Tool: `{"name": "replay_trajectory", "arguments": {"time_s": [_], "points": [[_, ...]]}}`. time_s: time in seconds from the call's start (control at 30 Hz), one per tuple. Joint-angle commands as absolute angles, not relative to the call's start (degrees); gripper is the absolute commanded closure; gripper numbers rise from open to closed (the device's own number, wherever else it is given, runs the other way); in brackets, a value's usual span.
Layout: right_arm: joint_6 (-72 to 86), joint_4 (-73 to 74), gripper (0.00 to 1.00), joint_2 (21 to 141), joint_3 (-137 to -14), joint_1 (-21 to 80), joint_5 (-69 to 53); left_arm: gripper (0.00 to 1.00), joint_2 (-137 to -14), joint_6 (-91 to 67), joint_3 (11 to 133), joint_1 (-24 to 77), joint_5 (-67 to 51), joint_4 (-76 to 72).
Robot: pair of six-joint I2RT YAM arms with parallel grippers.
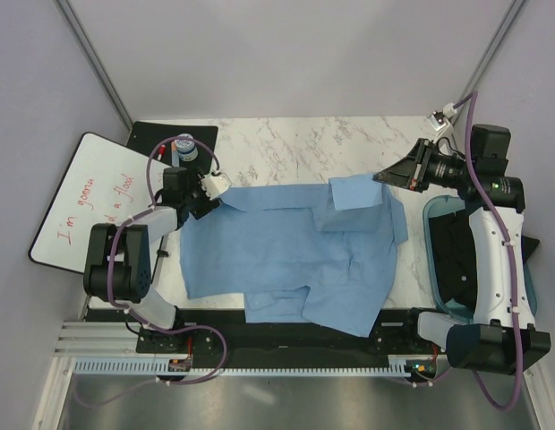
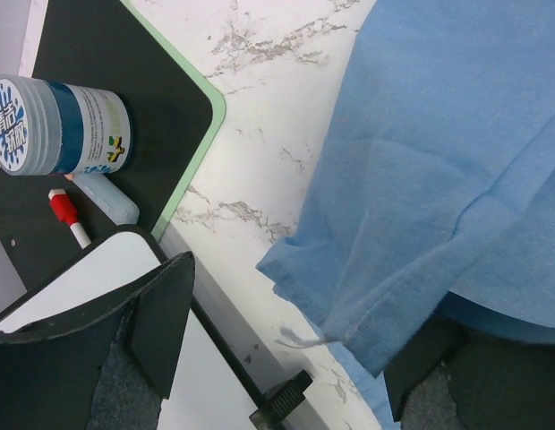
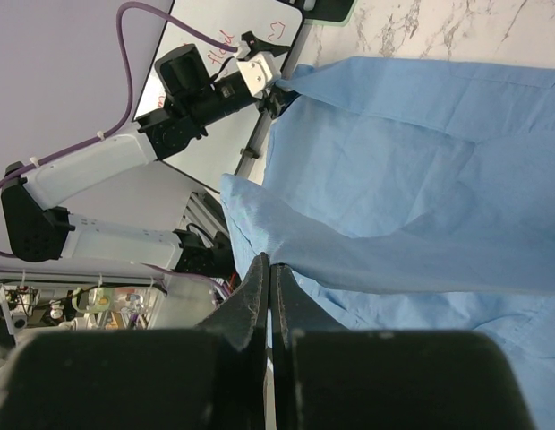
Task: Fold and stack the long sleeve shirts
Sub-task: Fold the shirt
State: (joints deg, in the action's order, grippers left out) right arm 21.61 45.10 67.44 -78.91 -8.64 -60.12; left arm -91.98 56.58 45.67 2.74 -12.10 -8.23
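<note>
Shirt pinched in closed right fingers, left fingers spread at its corner

Shirt: thin woven cloth, matt, softly creased. Bench: smooth marble-pattern top, slight sheen. Left fingers: black, matt, faintly grainy. Jar: translucent plastic, printed label. Whiteboard: smooth, glossy.
</note>
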Motion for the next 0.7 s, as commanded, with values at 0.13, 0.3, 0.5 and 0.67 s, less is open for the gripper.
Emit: {"name": "replay_trajectory", "arguments": {"time_s": [0.13,0.3,0.5,0.67], "points": [[20.7,44.6,1.0,67.4,-81.4,-8.9,-60.8,0.25,-97.5,54.6,47.5,3.8,-4.4,-21.3],[20.3,44.8,1.0,67.3,-81.4,-8.9,-60.7,0.32,-101.7,57.2,47.9,3.3,-0.3,-27.2],[19.6,45.9,1.0,67.0,-82.6,-9.2,-61.0,0.39,-100.6,60.8,46.1,1.7,0.2,-25.6],[19.7,46.1,1.0,66.6,-84.6,-9.2,-62.1,0.4,-93.3,57.4,51.1,-4.7,-7.6,-10.8]]}}
